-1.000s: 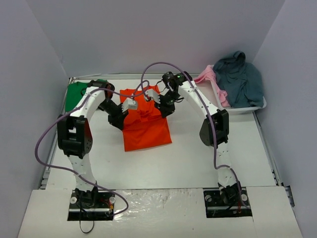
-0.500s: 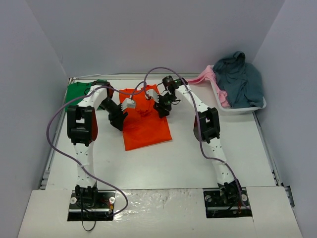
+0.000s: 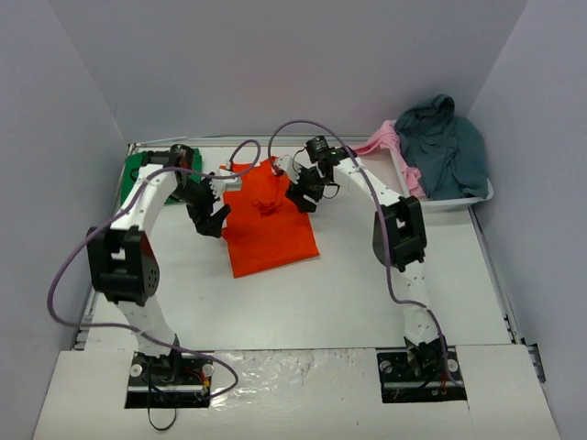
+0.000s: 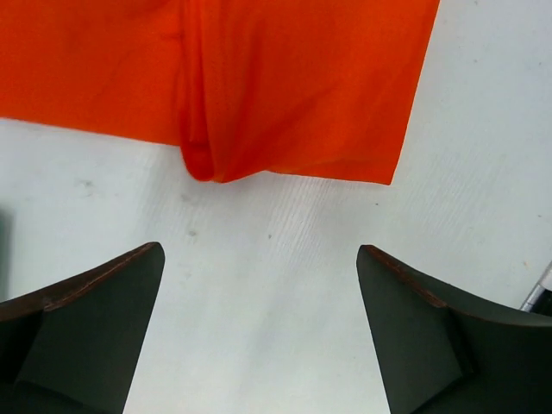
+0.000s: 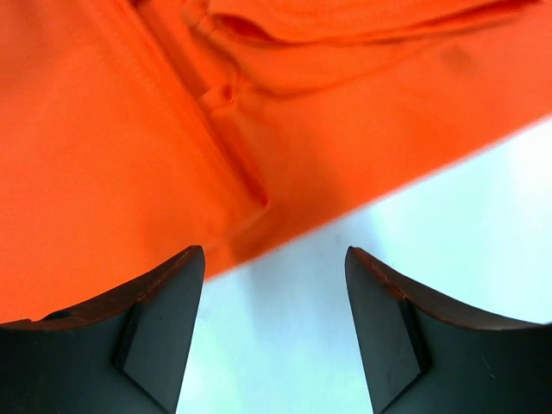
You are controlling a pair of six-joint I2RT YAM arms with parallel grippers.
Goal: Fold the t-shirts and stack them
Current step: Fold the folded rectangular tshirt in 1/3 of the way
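Orange shirt (image 3: 268, 225) found flat at centre frame, far end rumpled. Found left gripper (image 4: 260, 250) and right gripper (image 5: 274, 252) flanking that end, jaws spread, gripping nothing. Saw green shirt (image 3: 135, 170) upper left, largely hidden behind arm.

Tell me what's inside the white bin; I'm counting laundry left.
A teal garment heaped on top, a pink garment spilling over the left rim of the bin. Anything beneath them is hidden.

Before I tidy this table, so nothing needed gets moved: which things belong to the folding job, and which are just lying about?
Job: orange t-shirt; green t-shirt; white basket; teal garment and pink cloth in it.
Lying about: nothing.
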